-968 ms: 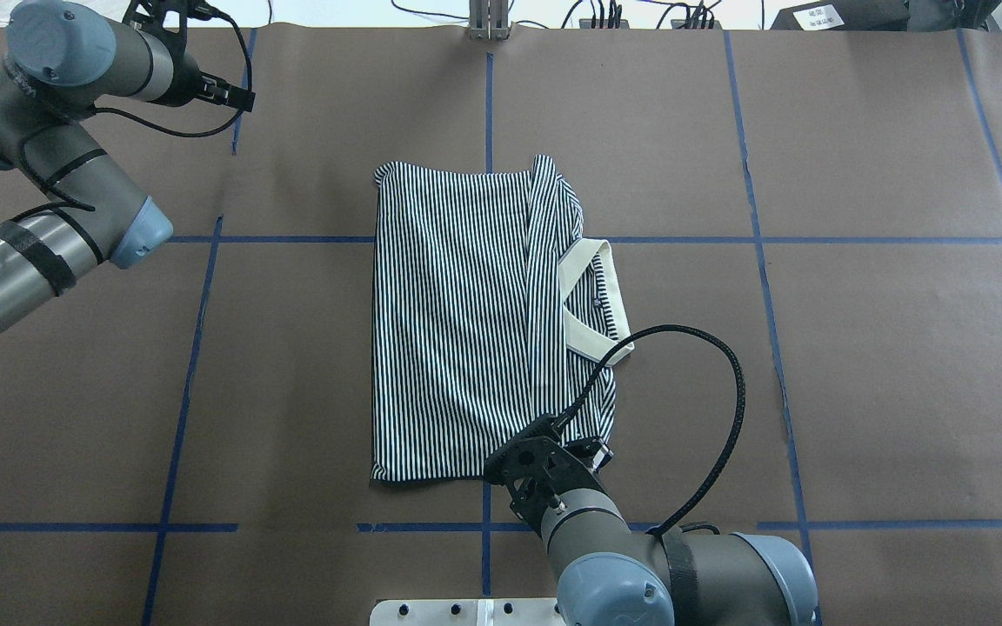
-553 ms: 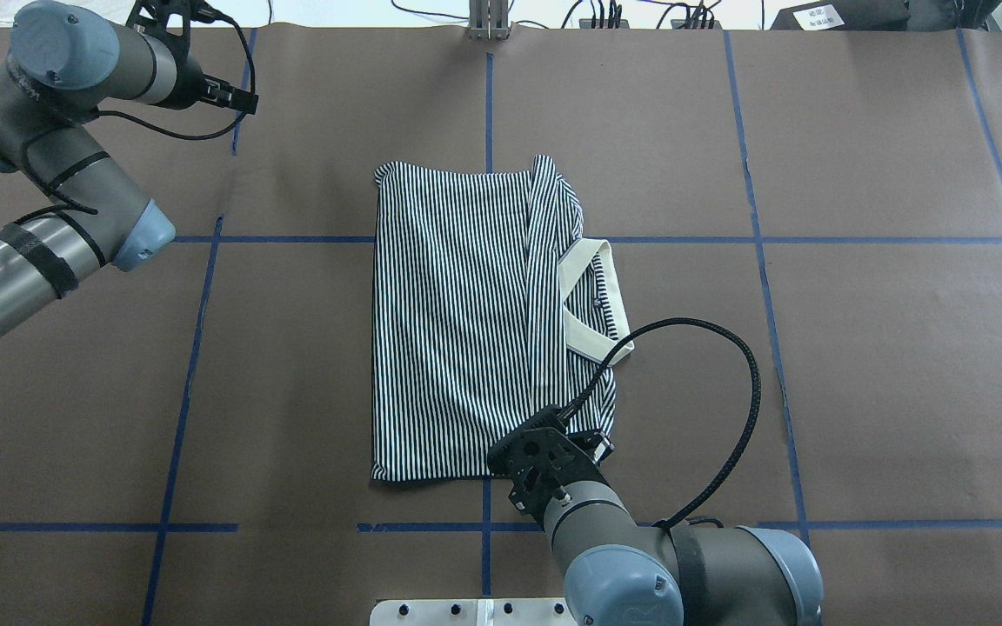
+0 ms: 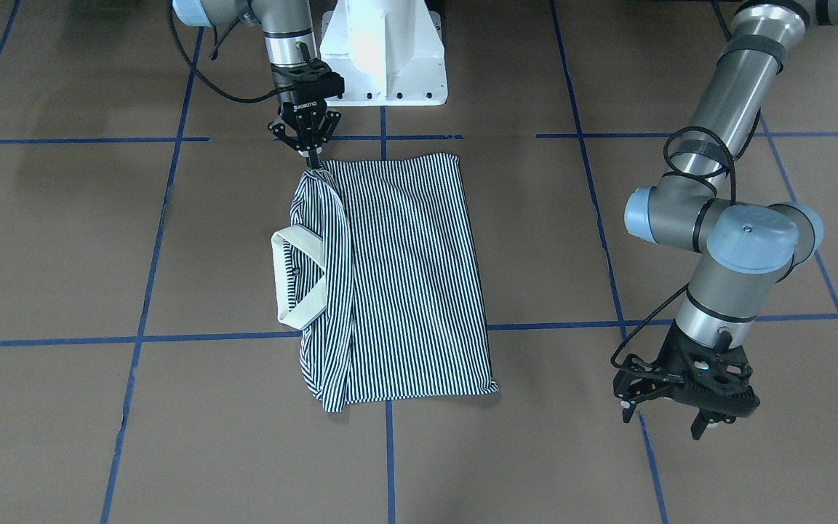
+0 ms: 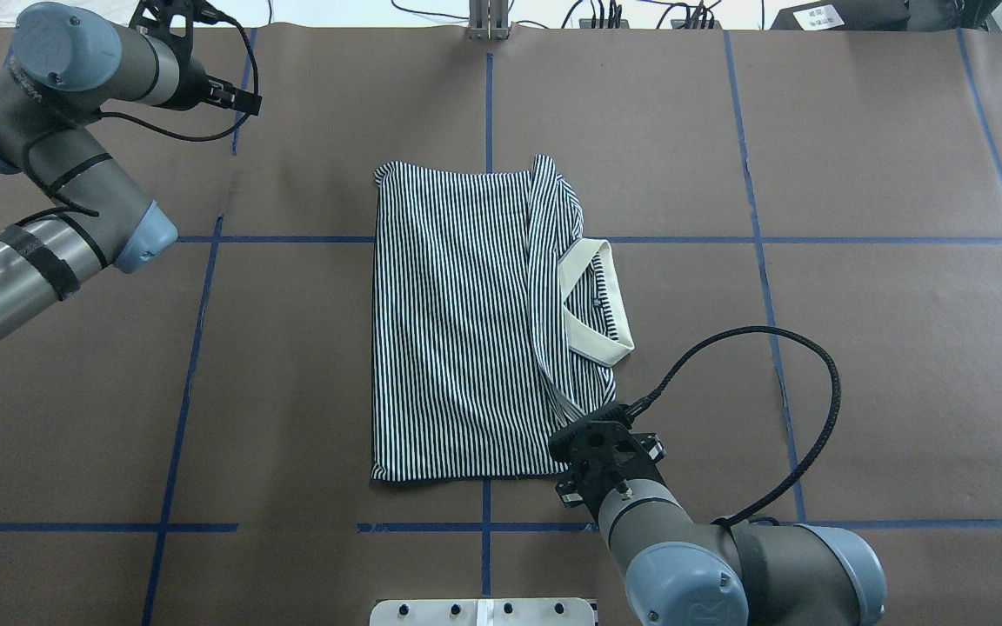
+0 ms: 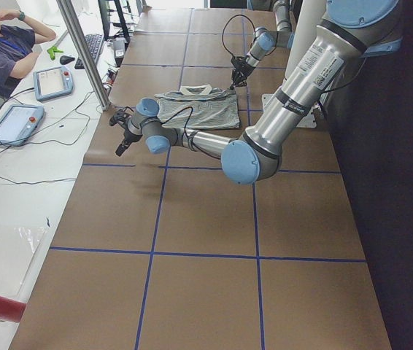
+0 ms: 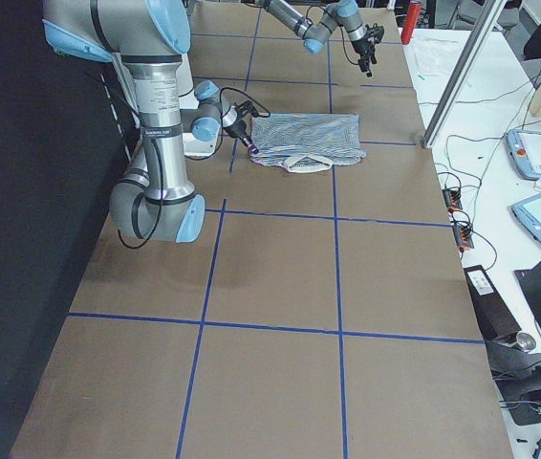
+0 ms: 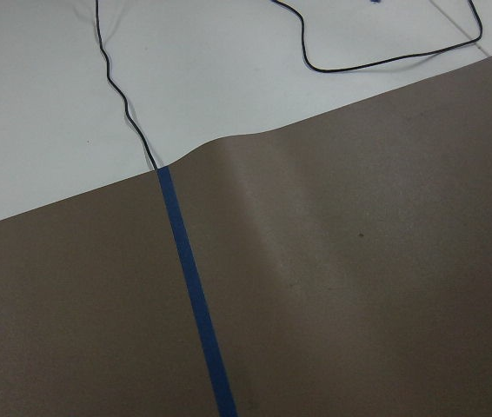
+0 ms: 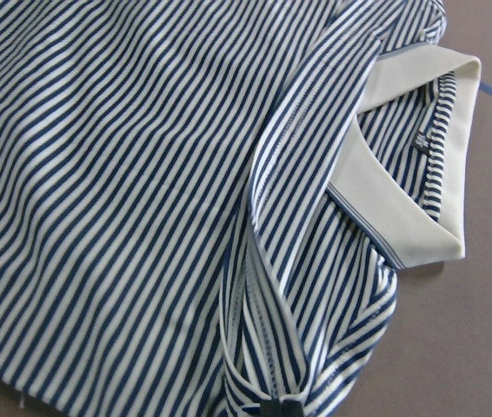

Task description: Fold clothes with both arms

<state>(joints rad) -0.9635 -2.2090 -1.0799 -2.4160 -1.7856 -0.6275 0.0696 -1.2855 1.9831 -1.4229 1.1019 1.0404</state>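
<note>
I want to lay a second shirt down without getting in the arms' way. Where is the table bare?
Widest bare patch: the brown paper beyond the collar, on the robot's right. Another lies between the polo shirt and the left gripper. Crowded: the shirt's near corner, pinched by the right gripper.

The robot's right arm [image 4: 662, 543] extends low from the base, wrist tipped steeply downward, its hand [image 3: 312, 160] pinched closed on the corner of the striped polo shirt [image 3: 404, 276] nearest the base. The left arm [image 3: 735, 102] stretches far out to its own side, elbow bent and last link dropping at a slant, its hand [image 3: 663, 423] tilted downward with both fingers spread wide, gripping nothing, well apart from the right hand
</note>
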